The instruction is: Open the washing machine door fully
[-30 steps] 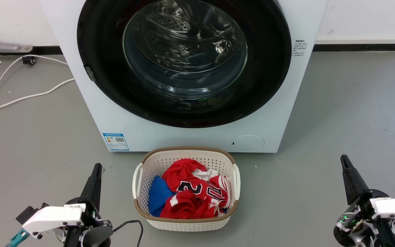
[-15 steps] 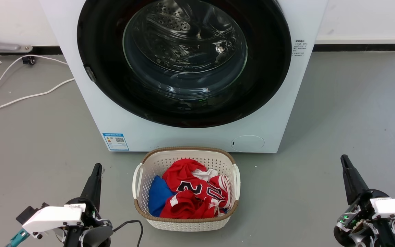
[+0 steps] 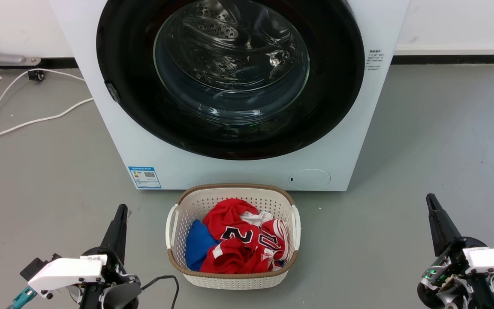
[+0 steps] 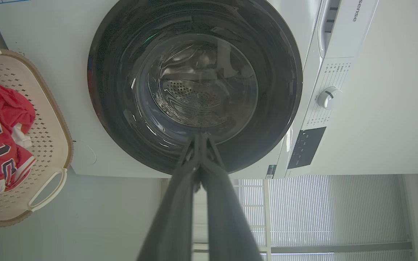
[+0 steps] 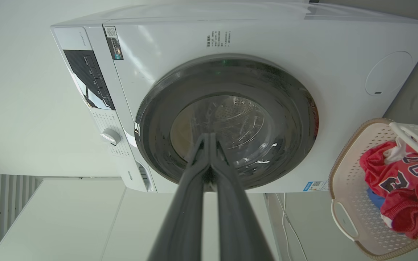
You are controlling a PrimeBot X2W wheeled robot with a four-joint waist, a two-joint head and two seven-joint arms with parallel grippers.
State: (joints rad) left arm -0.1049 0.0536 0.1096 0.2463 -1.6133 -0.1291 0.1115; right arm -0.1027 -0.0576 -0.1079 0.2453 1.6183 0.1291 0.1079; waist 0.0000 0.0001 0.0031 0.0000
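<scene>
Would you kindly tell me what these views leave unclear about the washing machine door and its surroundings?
- Head view: the top of the washing machine door is cut off by the upper edge.
- Head view: print on the blue label is too small to read.
- Head view: the floor of the basket is hidden beneath the red jersey.

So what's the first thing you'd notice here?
The big round black washing machine door, shut, is at the top middle. Below it sits a white basket holding a bright red jersey. The left gripper and right gripper rest low at the corners, both shut.
</scene>
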